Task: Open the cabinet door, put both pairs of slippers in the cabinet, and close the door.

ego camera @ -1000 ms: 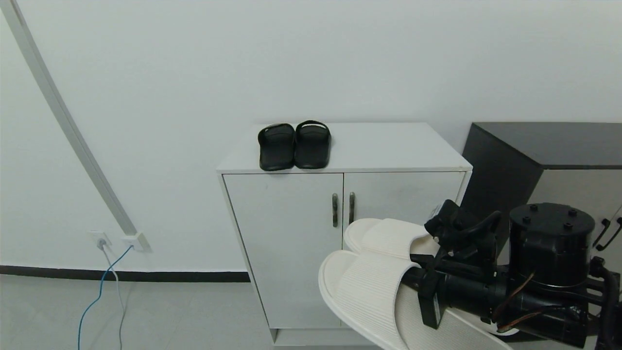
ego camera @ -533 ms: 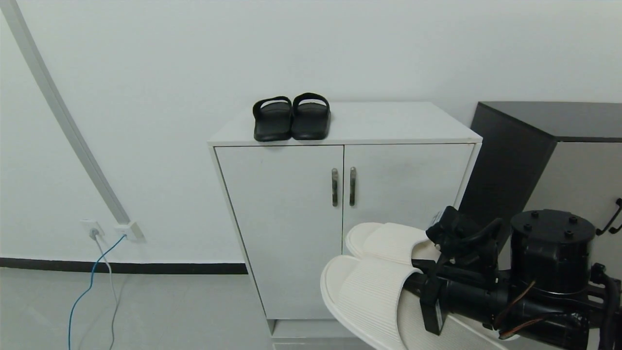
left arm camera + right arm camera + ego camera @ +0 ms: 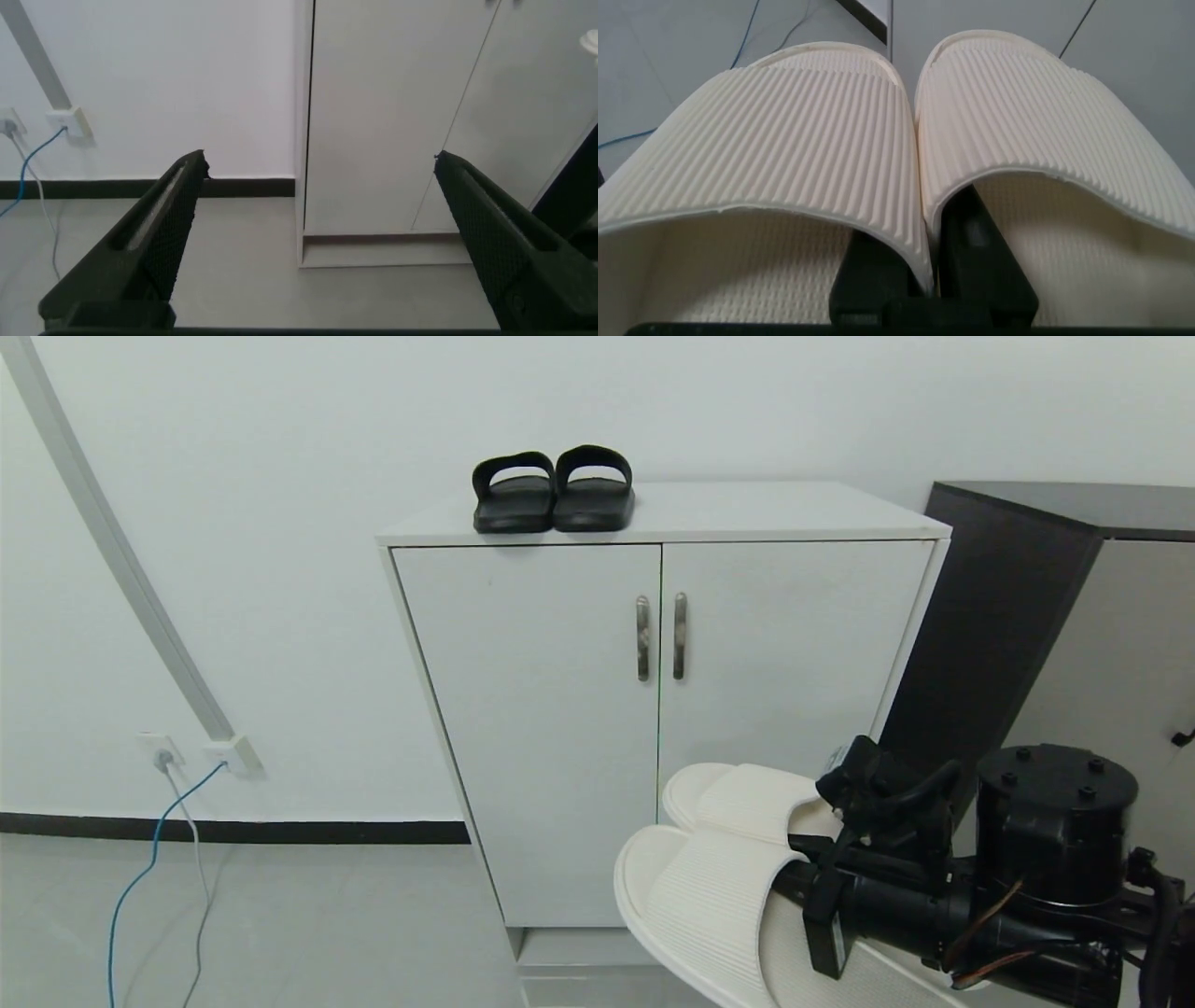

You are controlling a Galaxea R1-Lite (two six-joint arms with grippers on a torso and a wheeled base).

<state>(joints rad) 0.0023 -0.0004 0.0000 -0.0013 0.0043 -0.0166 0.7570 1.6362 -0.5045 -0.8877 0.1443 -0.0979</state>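
Note:
The white cabinet (image 3: 523,728) stands against the wall with both doors shut, its two metal handles (image 3: 660,637) side by side at the middle. A pair of black slippers (image 3: 553,492) rests on its top, near the left front edge. My right gripper (image 3: 929,271) is low in front of the right door, shut on a pair of white ribbed slippers (image 3: 719,873), with its fingers (image 3: 980,252) under the straps (image 3: 794,140). My left gripper (image 3: 318,233) is open and holds nothing, low before the cabinet's left side (image 3: 374,121).
A dark cabinet (image 3: 1008,616) stands right beside the white one. On the left wall are sockets (image 3: 159,749) with cables (image 3: 140,887) trailing onto the grey floor, and a slanted grey conduit (image 3: 103,532). Open floor lies left of the cabinet.
The head camera has dropped, so the cabinet sits higher and larger in the picture. The right gripper keeps the white slippers in the same pose.

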